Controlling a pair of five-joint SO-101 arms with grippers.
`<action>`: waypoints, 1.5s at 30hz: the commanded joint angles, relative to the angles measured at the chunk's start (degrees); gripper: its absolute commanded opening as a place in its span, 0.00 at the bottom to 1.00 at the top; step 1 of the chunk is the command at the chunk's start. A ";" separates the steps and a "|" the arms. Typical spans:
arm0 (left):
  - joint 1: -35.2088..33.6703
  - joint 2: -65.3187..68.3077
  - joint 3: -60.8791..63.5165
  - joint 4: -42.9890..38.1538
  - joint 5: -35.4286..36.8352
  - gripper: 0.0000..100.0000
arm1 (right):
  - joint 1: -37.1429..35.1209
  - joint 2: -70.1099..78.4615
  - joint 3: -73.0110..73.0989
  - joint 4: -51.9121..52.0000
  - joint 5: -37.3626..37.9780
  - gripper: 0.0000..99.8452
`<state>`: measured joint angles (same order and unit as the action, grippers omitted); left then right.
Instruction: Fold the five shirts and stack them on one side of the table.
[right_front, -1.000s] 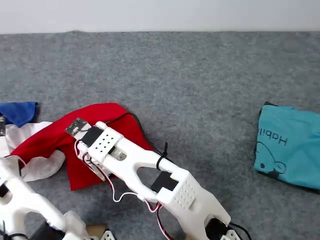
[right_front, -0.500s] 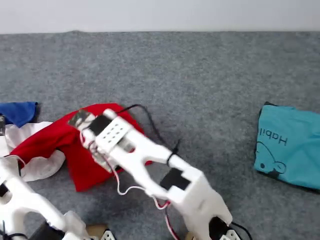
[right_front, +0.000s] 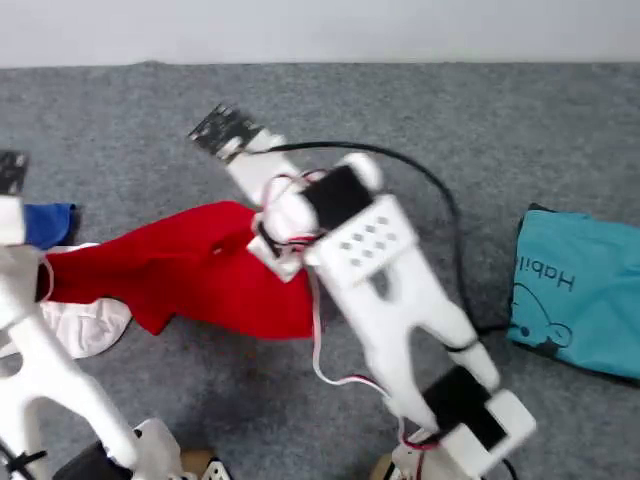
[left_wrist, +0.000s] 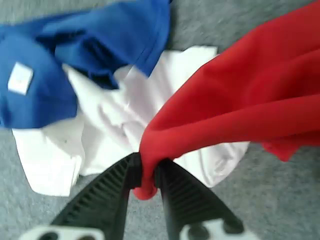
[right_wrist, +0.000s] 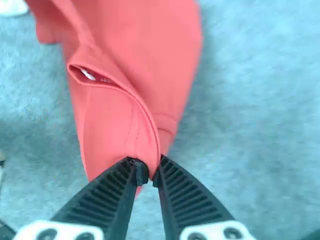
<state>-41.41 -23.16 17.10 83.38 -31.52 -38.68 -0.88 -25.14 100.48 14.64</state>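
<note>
While we hold red shirt (right_front: 190, 272), seemingly limp and light, left gripper (left_wrist: 146, 174) and right gripper (right_wrist: 149, 172) each clamp an edge.

You can pass along the far side of the grey felt table (right_front: 520, 130). A stretched red cloth shirt (right_front: 180, 272) blocks the middle, a crumpled blue shirt (right_front: 48, 222) and white shirt (right_front: 85, 326) the left edge, a folded teal shirt (right_front: 580, 300) the right.

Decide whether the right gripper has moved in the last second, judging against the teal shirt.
Yes. In the high view the right gripper, shut on the red shirt, has shifted toward the teal shirt.
</note>
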 joint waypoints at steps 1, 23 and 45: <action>4.75 -0.35 -6.55 5.89 -0.18 0.01 | 5.67 -5.49 -1.23 2.24 3.96 0.01; 8.26 -0.35 -11.30 15.38 -0.26 0.01 | 15.60 5.05 15.82 -0.31 12.04 0.16; 8.09 -0.26 -10.95 15.38 -0.44 0.01 | -5.05 12.79 21.36 -12.18 4.22 0.16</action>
<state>-33.49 -23.16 8.04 98.51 -31.52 -43.08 10.37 -3.16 90.99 19.47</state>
